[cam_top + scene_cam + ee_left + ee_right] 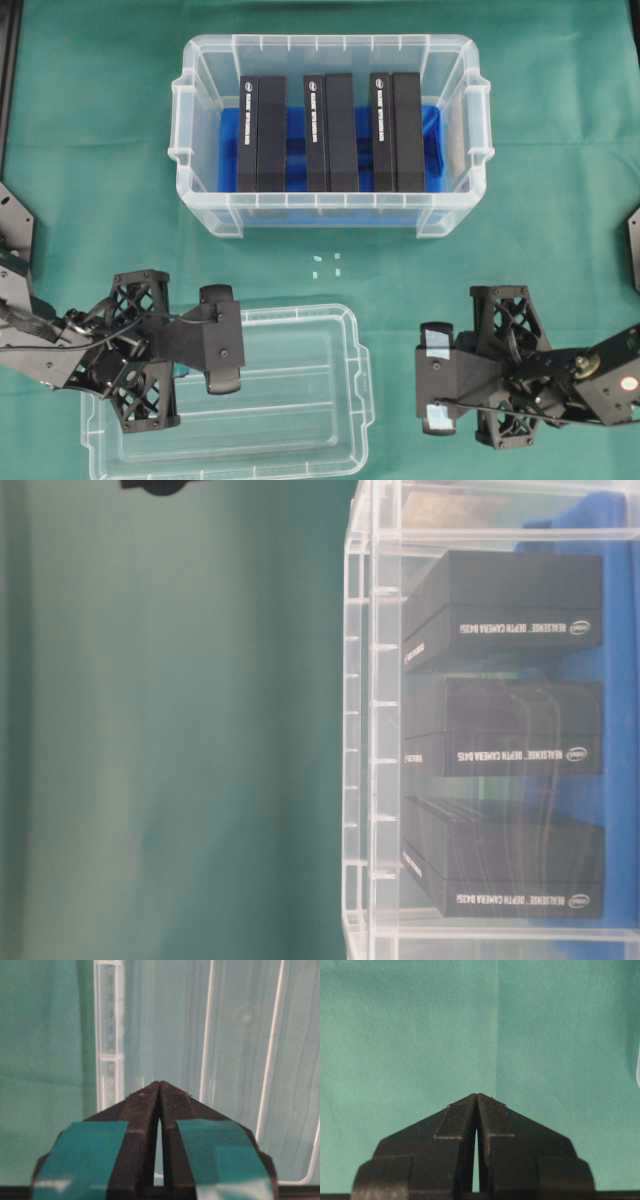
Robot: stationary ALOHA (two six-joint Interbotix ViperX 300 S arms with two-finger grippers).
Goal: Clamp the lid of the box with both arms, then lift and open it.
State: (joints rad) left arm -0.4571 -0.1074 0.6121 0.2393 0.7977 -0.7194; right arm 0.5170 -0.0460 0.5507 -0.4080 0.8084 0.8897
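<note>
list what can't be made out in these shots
- Lid: its left part hidden under the left gripper.
- Box: table-level view crops its right side.
- Right gripper: its wrist view shows only cloth, no lid.

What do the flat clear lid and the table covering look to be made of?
The flat clear ribbed lid looks like glossy transparent plastic: the green shows through it and its ridges catch highlights. The green table covering looks like matte woven cloth, with a fine weave in the wrist views.
</note>
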